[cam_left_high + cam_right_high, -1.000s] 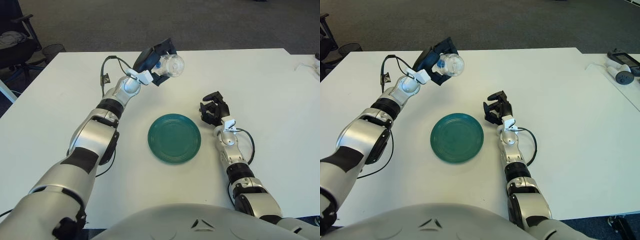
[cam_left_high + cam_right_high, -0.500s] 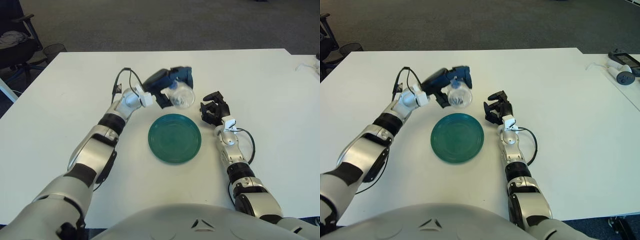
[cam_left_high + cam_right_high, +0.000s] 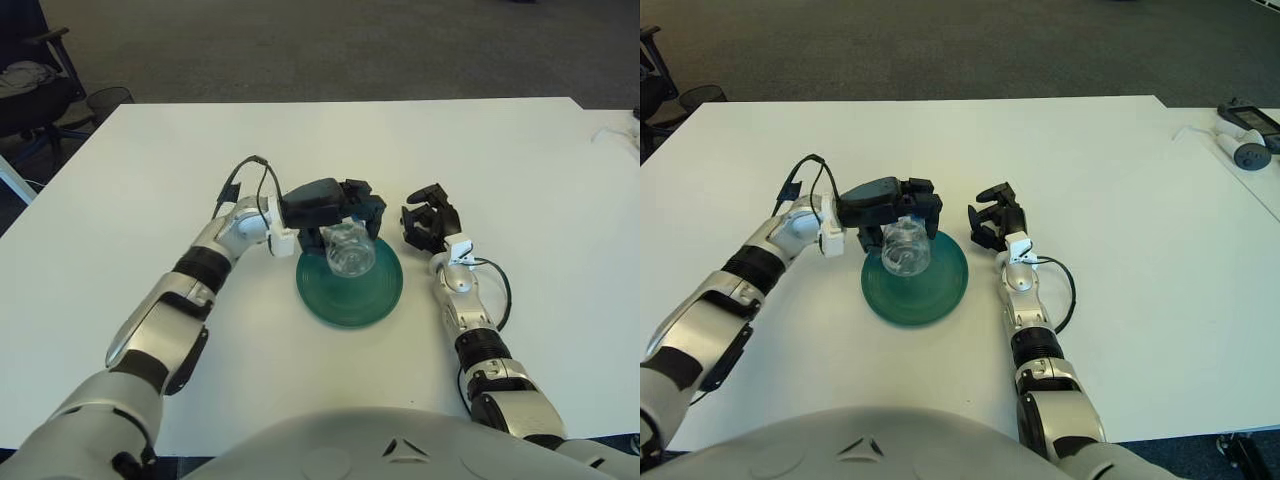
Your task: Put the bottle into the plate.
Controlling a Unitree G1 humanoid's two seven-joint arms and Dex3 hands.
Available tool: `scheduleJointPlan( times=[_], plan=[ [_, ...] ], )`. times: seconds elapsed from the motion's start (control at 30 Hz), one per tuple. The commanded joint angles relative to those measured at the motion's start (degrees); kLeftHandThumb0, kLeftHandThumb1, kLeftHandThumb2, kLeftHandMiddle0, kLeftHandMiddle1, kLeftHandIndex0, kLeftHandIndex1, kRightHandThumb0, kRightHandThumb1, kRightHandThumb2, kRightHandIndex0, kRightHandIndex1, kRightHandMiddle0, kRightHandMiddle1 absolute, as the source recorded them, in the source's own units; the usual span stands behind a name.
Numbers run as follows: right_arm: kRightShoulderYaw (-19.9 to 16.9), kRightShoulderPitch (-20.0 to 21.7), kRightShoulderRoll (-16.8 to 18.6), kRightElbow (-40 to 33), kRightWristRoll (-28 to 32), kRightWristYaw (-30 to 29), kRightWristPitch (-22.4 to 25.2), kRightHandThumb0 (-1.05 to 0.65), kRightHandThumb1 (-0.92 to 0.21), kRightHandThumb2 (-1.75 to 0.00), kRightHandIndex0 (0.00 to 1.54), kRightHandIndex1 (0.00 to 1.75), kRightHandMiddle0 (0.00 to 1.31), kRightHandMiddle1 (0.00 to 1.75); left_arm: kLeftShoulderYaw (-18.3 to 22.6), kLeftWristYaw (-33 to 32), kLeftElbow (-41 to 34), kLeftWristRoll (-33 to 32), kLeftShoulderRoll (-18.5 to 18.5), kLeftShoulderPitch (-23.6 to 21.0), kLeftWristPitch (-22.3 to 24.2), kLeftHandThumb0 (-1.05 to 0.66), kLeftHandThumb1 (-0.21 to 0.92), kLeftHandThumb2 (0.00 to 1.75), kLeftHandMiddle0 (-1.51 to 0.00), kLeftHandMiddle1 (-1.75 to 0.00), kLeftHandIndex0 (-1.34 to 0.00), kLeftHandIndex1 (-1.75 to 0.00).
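Office: grey carpet [image 3: 300,40], swivel chair [image 3: 30,80].

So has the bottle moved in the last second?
Yes. The left robot hand has carried the bottle from beyond the plate toward the robot; it now shows over the plate.
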State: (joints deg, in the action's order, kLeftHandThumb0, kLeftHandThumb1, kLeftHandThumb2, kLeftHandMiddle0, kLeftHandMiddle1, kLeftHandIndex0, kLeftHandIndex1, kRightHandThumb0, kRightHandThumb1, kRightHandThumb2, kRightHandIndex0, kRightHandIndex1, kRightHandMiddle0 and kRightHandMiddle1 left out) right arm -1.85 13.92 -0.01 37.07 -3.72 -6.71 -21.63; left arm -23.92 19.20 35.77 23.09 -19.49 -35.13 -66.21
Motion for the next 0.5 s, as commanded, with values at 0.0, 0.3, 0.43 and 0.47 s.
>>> scheduleJointPlan(
  times=[0.0, 0.3, 0.43, 0.47],
  plan=[
    [0.56, -7.16, 0.51, 3.02, -0.59, -0.29, 8.18, -0.01, -0.62, -0.86, 0.45, 1.53, 0.31, 1.70, -0.81, 0.31, -3.38, 1.98, -1.06, 2.25, -0.66, 0.00, 0.15, 1.48, -0.76, -1.67, -0.51, -1.75],
    [0.69, -6.60, -0.08, 3.35, -0.15, 0.39, 11.23, -0.01, -0.62, -0.86, 0.47, 1.50, 0.30, 1.72, -0.31, 1.32, -12.62, 2.24, -2.79, 5.80, 2.30, 0.00, 0.15, 1.49, -0.76, -1.67, -0.52, -1.75],
    [0.45, -6.40, 0.00, 4.03, 0.26, 0.40, 11.02, -0.01, -0.62, -0.85, 0.47, 1.49, 0.30, 1.72, 0.23, 0.45, -14.40, 5.61, -3.40, 6.41, 2.87, 0.00, 0.15, 1.49, -0.76, -1.65, -0.53, -1.75],
    [0.38, -6.34, 0.03, 4.27, 0.35, 0.39, 10.83, -0.01, -0.62, -0.85, 0.48, 1.49, 0.30, 1.72, 0.41, -0.34, -14.57, 7.10, -3.39, 6.63, 2.72, 0.00, 0.13, 1.51, -0.77, -1.66, -0.54, -1.75]
  ],
)
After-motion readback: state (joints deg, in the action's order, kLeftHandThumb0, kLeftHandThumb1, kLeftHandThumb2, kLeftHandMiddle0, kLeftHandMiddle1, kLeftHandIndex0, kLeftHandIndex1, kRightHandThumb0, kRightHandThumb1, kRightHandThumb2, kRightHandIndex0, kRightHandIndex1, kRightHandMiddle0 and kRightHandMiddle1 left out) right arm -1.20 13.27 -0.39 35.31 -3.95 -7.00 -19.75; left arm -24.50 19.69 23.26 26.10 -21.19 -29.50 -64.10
